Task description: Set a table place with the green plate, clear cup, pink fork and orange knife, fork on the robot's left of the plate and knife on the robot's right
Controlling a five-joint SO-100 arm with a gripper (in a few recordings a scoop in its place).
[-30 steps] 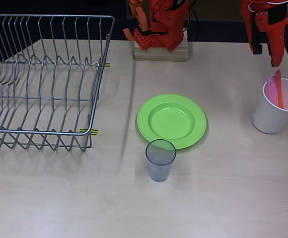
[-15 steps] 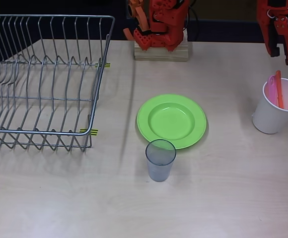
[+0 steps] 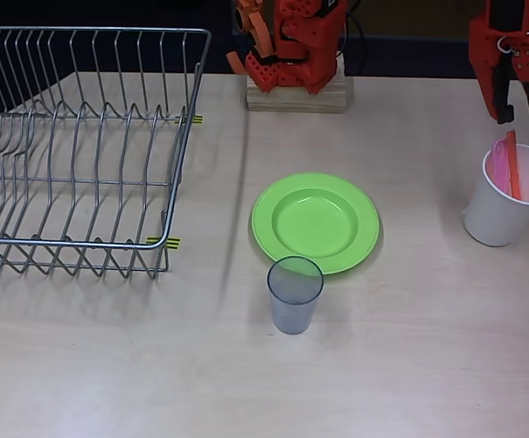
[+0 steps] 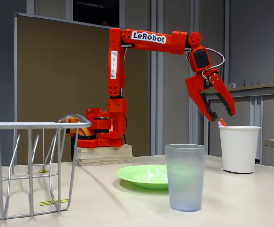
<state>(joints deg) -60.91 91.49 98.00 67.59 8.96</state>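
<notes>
a pale wood-grain table stands before dark panelled walls, with a wire dish rack on the left of the overhead view and the orange-red robot arm bolted to a small wooden block at the back edge. the green plate lies flat near the middle, and the clear cup stands upright just in front of it, close to or touching its rim. at the right, a white cup holds the pink fork and the orange knife, both standing on end with their tops poking above the rim. the gripper hangs just above that cup, jaws spread apart and holding nothing. plate and cup look placed; the cutlery remains. both pieces are probably light, thin, stiff plastic with slick faces, so they may twist or slip in a loose pinch. the best hold seems to be across the flat sides of the exposed upper end, one piece at a time, lifting straight up so the light white cup is not dragged or tipped.
</notes>
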